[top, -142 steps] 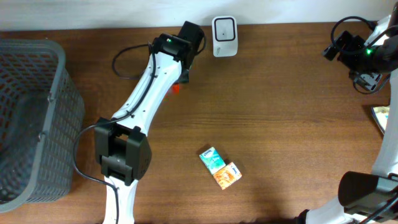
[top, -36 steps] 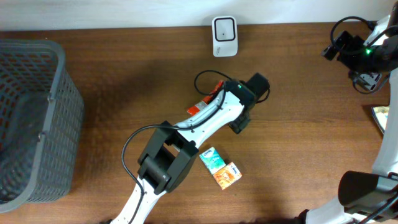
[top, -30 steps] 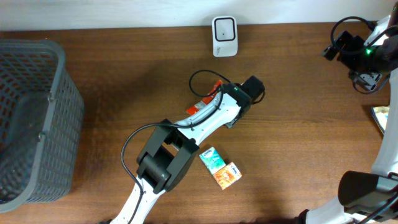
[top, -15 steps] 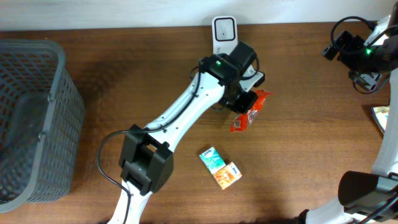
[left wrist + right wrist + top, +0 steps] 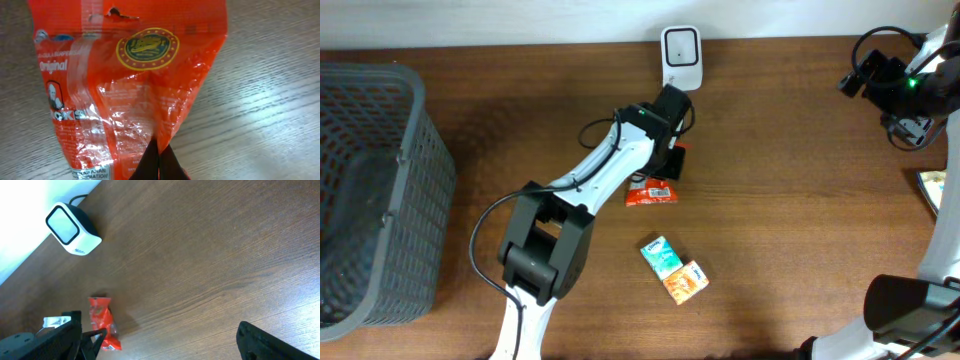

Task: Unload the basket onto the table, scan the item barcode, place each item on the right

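Glossy red pouch [image 5: 651,191], now further left

This is looking like a mock shop checkout set up in a robotics lab. A white barcode scanner [image 5: 680,58] is standing at the far edge of a brown wooden table [image 5: 800,200]. A grey mesh shopping basket [image 5: 438,170] is sitting at one end. A red snack packet [image 5: 651,191] is held in the left gripper and two small cartons [image 5: 663,258] are lying loose, with the left robot arm [image 5: 605,165] and the right robot arm [image 5: 910,85] reaching over the tabletop.

You are looking at a glossy, crinkled film packet [image 5: 125,100]; the wood-grain table [image 5: 270,100] is showing a soft sheen, the scanner [image 5: 680,46] smooth white plastic.
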Robot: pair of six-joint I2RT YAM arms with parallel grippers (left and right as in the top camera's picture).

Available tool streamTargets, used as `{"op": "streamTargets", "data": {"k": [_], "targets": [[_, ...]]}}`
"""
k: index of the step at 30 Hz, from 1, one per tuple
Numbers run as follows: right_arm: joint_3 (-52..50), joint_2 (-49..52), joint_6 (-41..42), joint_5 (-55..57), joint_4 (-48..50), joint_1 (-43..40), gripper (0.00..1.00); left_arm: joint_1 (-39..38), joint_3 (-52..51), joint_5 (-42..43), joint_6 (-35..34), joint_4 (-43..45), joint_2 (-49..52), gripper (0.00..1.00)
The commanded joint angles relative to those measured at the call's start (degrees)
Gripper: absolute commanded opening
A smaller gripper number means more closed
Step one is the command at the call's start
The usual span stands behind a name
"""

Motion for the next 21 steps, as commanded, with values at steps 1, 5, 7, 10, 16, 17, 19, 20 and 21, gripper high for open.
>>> {"op": "streamTargets", "data": {"k": [1, 5, 7, 10, 16, 17, 19, 20, 21], "targets": [[-0.20, -0.22, 0.44, -0.22, 0.02, 0.31, 0.99, -0.04, 2.82, 13.92, -0.72, -0.46, -3.30, 0.00], [-0.20, -0.22, 0.44, -0.22, 0.04, 0.31, 0.99, -0.96, 5.03, 40.81, -0.72, -0.61, -7.43, 0.00], [-0.20, -0.22, 0.44, -0.22, 0.02, 0.31, 0.99, -1.97, 4.96, 49.07, -0.70, -0.68, -7.41, 0.00], [-0.20, -0.22, 0.44, -0.22, 0.02, 0.31, 0.99, -5.53, 1.62, 46.66, -0.70, 2.03, -5.05, 0.00], [-0.20, -0.22, 0.44, -0.22, 0.04, 0.31, 0.99, -13.07, 0.17, 45.24, -0.70, 10.69, 0.90, 0.00], [-0.20, -0.22, 0.44, -0.22, 0.02, 0.31, 0.99, -13.05, 0.17, 43.17, -0.70, 10.67, 1.81, 0.00], [-0.20, -0.22, 0.44, -0.22, 0.02, 0.31, 0.99, -12.55, 0.13, 36.94, -0.70, 10.03, 3.69, 0.00], [-0.20, -0.22, 0.44, -0.22, 0.02, 0.31, 0.99, -11.91, 0.13, 30.23, -0.70, 9.42, 3.76, 0.02], [-0.20, -0.22, 0.44, -0.22, 0.04, 0.31, 0.99, -11.19, 0.13, 24.63, -0.70, 9.11, 3.76, 0.06]]}}
